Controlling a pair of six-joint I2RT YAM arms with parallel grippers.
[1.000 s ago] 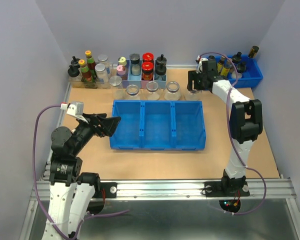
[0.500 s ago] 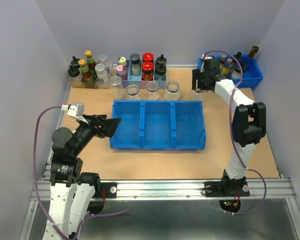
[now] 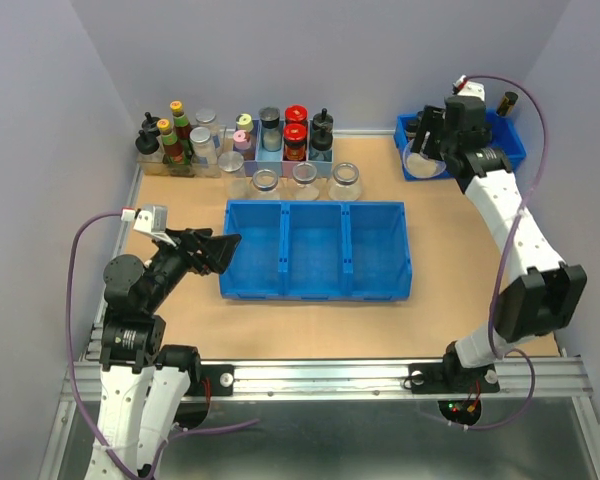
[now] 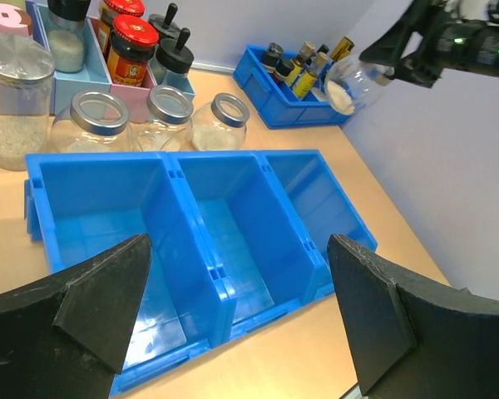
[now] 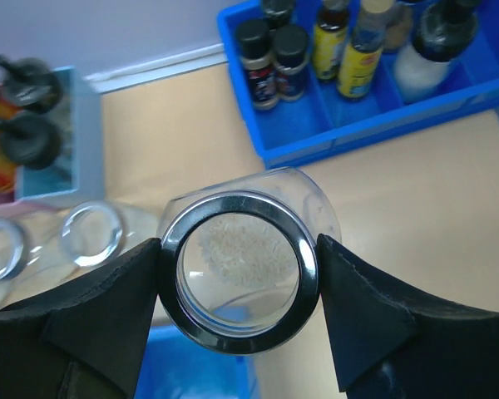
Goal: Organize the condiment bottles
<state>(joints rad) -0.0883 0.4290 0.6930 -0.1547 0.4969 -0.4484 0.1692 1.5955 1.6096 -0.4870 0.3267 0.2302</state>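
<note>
My right gripper point(image 5: 238, 278) is shut on the silvery rim of one condiment bottle point(image 5: 238, 249), a clear glass jar with pale grains inside. It hangs tilted in the air at the back right point(image 3: 420, 160), at the left end of the small blue tray. Three open jars point(image 3: 265, 181) point(image 3: 305, 176) point(image 3: 345, 180) and one lidded jar point(image 3: 231, 165) stand in a row behind the blue bin. My left gripper point(image 4: 237, 307) is open with nothing between its fingers, above the bin's left end point(image 3: 220, 250).
The blue three-compartment bin point(image 3: 318, 295) lies mid-table. A small blue tray point(image 3: 500, 150) of dark bottles sits at the back right corner. A rack of capped bottles point(image 3: 280, 135) and a cluster of more bottles point(image 3: 170, 145) line the back wall.
My right arm has lifted the jar off the table behind the bin and swung it up and to the right, toward the small blue tray. The left arm has not moved.
</note>
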